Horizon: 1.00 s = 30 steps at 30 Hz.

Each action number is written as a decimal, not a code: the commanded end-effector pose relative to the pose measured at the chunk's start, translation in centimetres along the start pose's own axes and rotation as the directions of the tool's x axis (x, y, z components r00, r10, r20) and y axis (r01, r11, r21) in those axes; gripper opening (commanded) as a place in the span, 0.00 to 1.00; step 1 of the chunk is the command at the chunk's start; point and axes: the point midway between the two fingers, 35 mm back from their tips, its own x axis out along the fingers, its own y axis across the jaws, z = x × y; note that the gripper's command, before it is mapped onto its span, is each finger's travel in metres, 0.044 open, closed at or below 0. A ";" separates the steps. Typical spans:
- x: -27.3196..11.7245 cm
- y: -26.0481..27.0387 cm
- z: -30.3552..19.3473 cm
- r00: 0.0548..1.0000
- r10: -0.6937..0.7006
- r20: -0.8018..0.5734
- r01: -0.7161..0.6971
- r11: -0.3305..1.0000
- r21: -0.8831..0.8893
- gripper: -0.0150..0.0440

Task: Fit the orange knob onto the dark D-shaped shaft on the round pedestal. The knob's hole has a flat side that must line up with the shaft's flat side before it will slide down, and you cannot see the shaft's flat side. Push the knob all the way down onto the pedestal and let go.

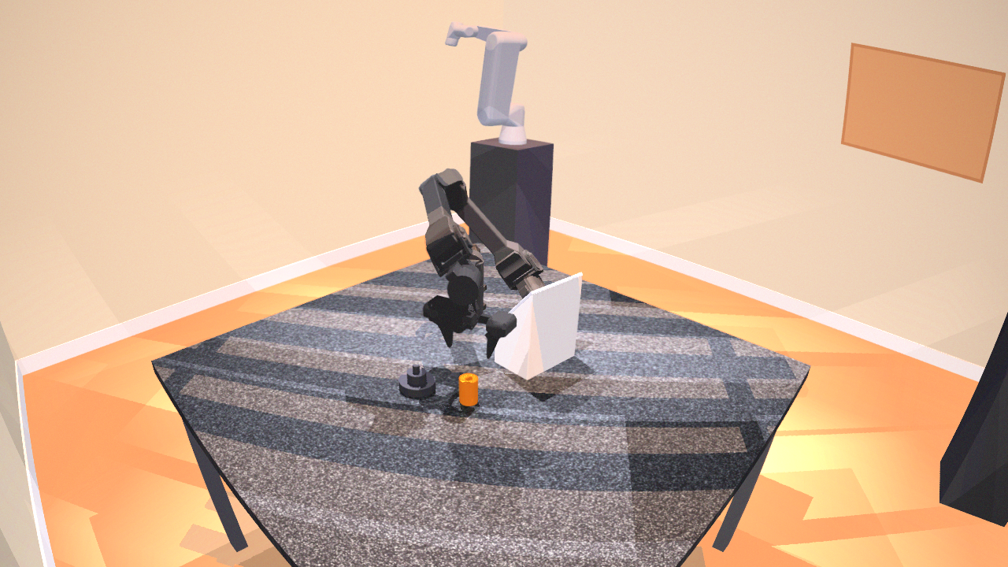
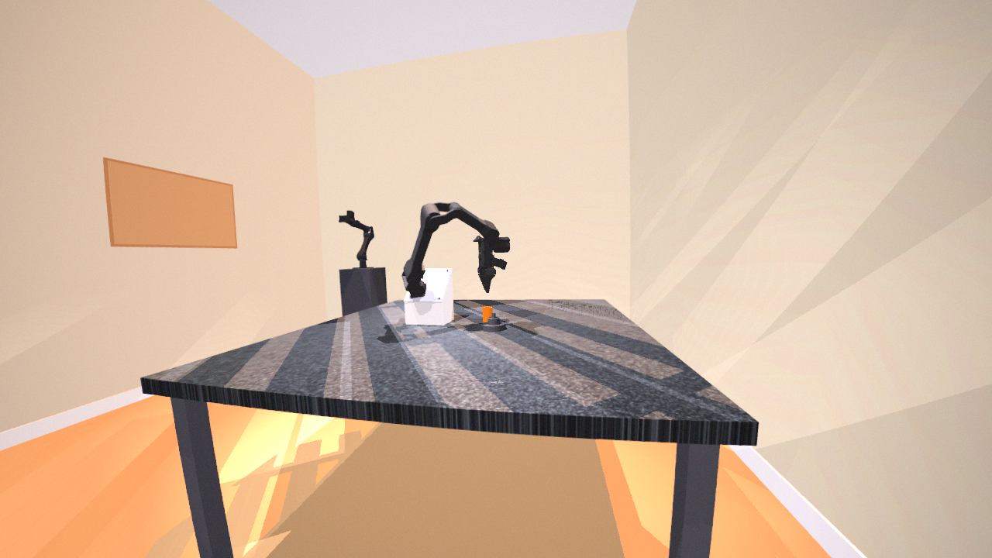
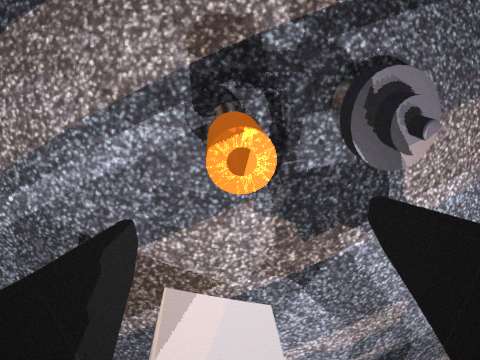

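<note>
Nearest on the table (image 1: 528,507) (image 2: 541,388) (image 3: 75,75) in the top view, an orange knob (image 1: 468,391) (image 2: 487,314) (image 3: 260,172), upright, off the shaft and beside the round pedestal (image 1: 416,391) (image 2: 494,325) (image 3: 382,150). Apart from it in the top and wrist views; partly overlapped by it in the exterior view. Down inside the knob's hole, in the wrist view only, a darker part and a lighter part with a straight border between. Up from the pedestal, a bare dark shaft (image 1: 416,368) (image 2: 494,315) (image 3: 431,128); flat side impossible to tell.

Above the knob, pointing down, the hand (image 1: 469,350) (image 2: 487,291) (image 3: 258,220): wide open, with nothing in its grasp. Plain gap between the fingers in the top and wrist views, but none visible from the exterior, with one finger in line with the other.

Farther back, a white box (image 1: 553,324) (image 2: 429,311) (image 3: 225,330), only partly in the wrist view. Behind, a black stand (image 1: 510,183) (image 2: 363,287) with a second arm (image 1: 498,77) (image 2: 365,242) on top, pale in the top view, dark in the exterior.
</note>
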 end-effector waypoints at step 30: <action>5.7 -0.2 0.3 1.000 -0.007 0.003 0.006 0.958 0.288 1.00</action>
